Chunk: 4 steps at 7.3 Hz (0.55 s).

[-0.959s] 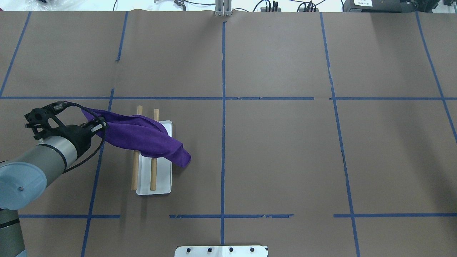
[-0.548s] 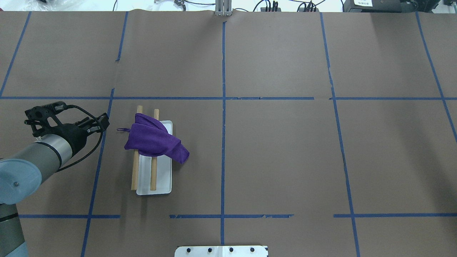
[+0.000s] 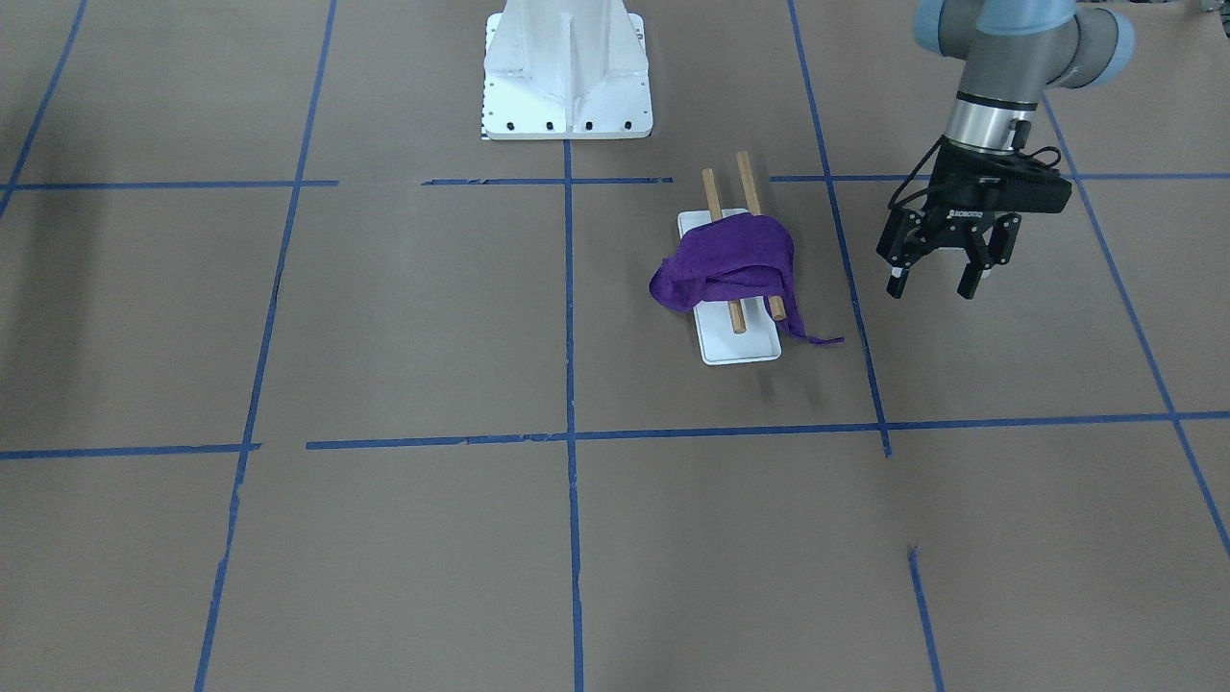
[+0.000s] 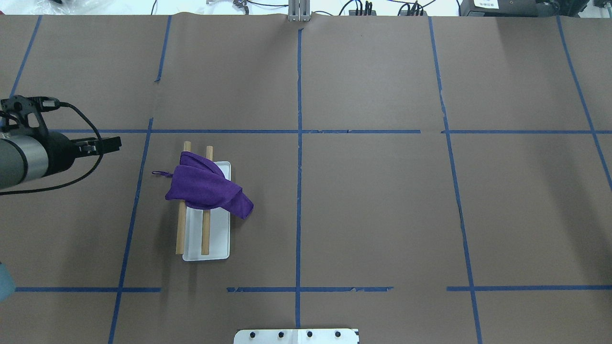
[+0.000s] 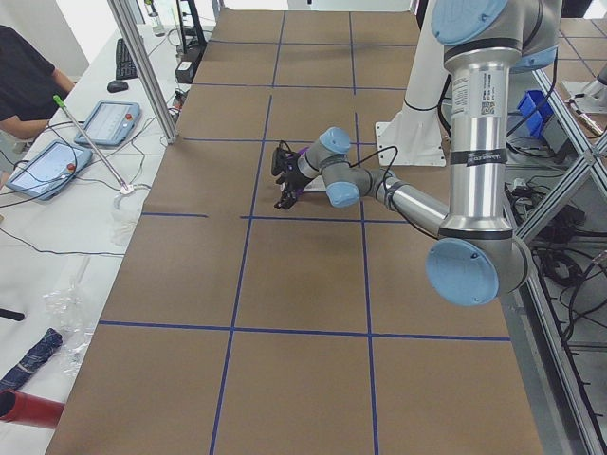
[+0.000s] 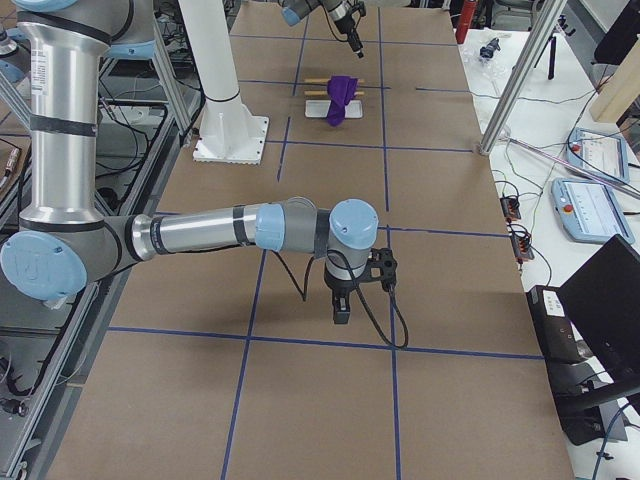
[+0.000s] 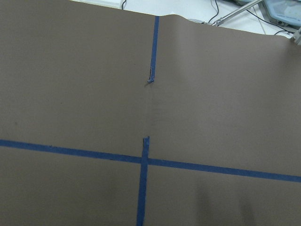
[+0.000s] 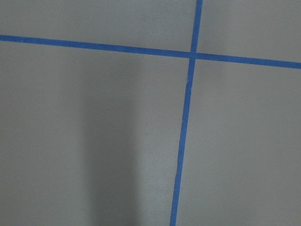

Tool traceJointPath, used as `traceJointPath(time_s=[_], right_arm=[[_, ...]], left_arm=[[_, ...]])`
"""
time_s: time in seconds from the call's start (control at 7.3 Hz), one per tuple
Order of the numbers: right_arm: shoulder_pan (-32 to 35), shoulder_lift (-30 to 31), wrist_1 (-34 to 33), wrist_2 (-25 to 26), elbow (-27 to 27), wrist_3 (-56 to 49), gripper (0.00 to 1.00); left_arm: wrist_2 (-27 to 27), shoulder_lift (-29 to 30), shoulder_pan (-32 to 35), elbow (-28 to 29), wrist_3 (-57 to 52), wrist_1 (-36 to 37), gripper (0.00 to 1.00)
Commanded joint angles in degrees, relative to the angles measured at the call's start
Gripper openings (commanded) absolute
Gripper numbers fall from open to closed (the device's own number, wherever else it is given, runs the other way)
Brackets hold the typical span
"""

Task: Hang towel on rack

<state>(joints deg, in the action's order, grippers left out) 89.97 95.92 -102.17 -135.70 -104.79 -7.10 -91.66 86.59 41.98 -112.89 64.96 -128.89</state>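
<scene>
Nearest the front-facing camera lies the bare end of the rack (image 3: 742, 350). The towel (image 3: 732, 261) is draped, bunched, across both dowels (image 3: 738, 317), with one end slumping toward the table and its loop tag (image 3: 824, 339) trailing toward the left gripper (image 3: 930, 287), which hangs beside it, fingers spread and empty. The cloth looks light, soft and limp, and likely to slide; the tag corner seems the best hold. Small lettering on that gripper seems to read ROBOTIQ. Farther back stands the pedestal (image 3: 567, 67). The right gripper (image 6: 340, 312) is open.
</scene>
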Motion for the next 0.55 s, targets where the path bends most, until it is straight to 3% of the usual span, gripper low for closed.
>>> traceJointPath(time_s=[0.0,0.27,0.41], right_arm=[[1.95,0.15,5.90,-0.09,5.27,-0.46,1.00],[3.19,0.06,14.07,-2.10,10.63,0.24,1.00],[3.45,-0.20,14.80,-2.55,11.01,0.42,1.00]], left_arm=[[-12.79,-0.19,10.27,1.27,-13.91,5.53,1.00],[-18.78,0.51,15.48,1.62,-23.19,11.89,1.00],[-22.12,0.25,16.71,2.15,-26.44,14.08,1.00]])
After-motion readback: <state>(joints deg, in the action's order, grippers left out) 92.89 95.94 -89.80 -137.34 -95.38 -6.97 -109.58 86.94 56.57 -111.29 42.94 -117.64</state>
